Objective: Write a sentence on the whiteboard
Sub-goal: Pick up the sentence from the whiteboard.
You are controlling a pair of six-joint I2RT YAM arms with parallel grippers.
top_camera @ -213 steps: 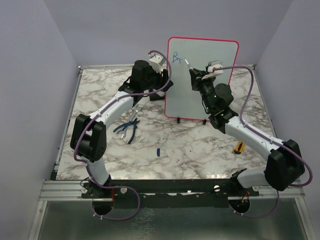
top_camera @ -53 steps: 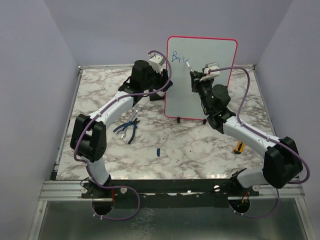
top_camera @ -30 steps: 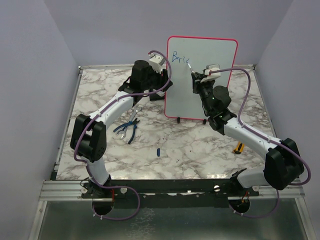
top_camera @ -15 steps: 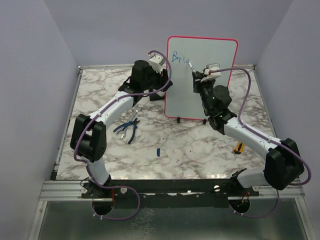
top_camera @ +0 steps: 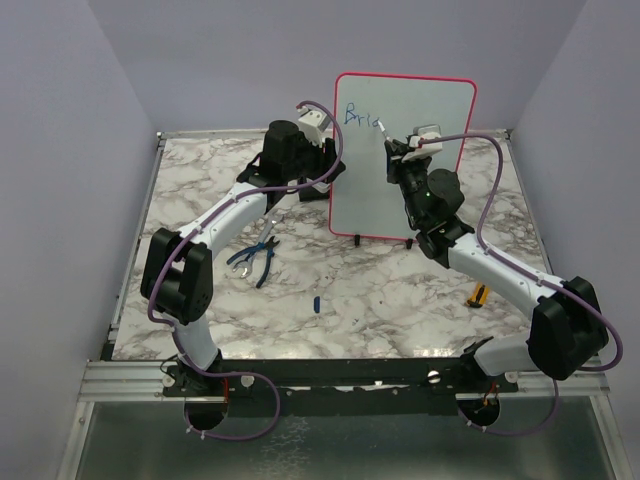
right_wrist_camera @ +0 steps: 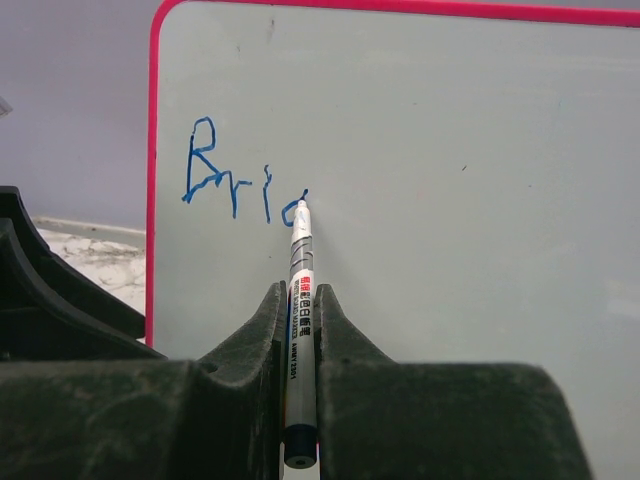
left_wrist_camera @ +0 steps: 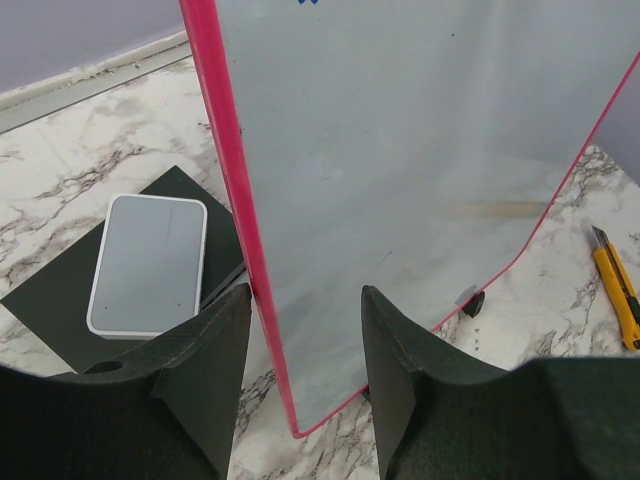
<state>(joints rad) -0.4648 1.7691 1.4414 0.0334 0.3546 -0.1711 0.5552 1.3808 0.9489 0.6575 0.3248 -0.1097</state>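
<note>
Step in hand: I am mid-word on the first line. The sentence (right_wrist_camera: 232, 185) so far reads "Bri" plus an open curve that I take for the start of a "g".
Whiteboard: the whiteboard (top_camera: 360, 180) stands upright on its small black feet near the far edge of the table (top_camera: 350, 300), right of the middle of that edge.
Writing: it sits by the board's top left corner, blue and thin, and the rest of the face is bare.
Right gripper: the right gripper (right_wrist_camera: 300, 292) is closed tight on the marker (right_wrist_camera: 298, 250), whose barrel runs up between the fingers, tip on the board at the end of the curve.
Left gripper: the left gripper (left_wrist_camera: 305, 300) has its jaws about half apart, straddling the board's left red frame about halfway up. I cannot tell whether the pads actually press on it or only bracket it.
Progress: early, with one word unfinished and the rest to come.
Next move: close the bowl of the letter and pull its tail down, keeping the tip lightly on the surface. Then lift and shift right for the next letter.
Care: push too hard and the board could tip back, so I want the left arm steady at that edge.
</note>
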